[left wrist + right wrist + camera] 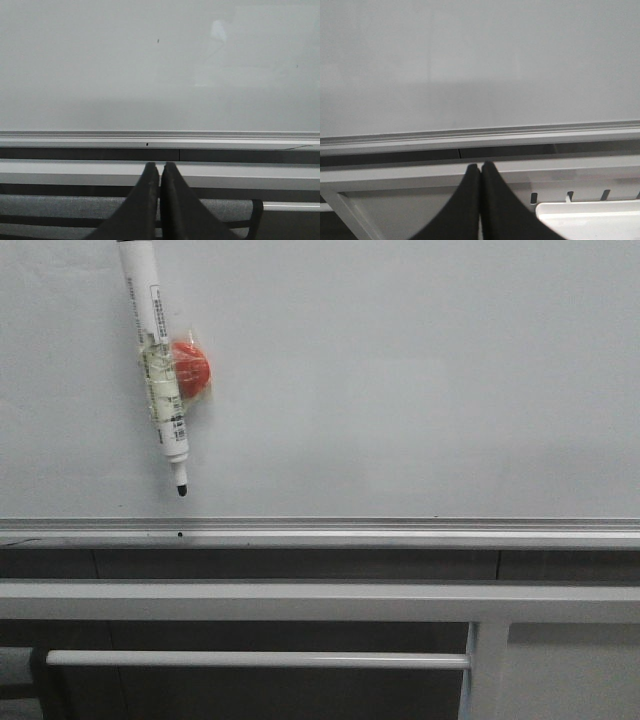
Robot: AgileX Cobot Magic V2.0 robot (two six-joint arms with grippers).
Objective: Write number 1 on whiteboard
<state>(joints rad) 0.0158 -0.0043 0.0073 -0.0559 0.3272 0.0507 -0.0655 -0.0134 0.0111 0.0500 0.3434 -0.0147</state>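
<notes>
Hanging near-vertical on the pale grey-white whiteboard (400, 380), the white marker pen (155, 360) points its black tip down; no stroke shows. Left gripper (159, 172) and right gripper (480, 171) have their jaws pressed together.

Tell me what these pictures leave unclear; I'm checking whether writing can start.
- Marker pen: its top end is cut off by the front view's upper edge.
- Red object: partly hidden behind the pen.
- Left gripper and right gripper: absent from the front view.

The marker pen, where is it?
In the front view the marker pen hangs at the upper left of the whiteboard, tip down, beside a red magnet, above the bottom rail.
</notes>
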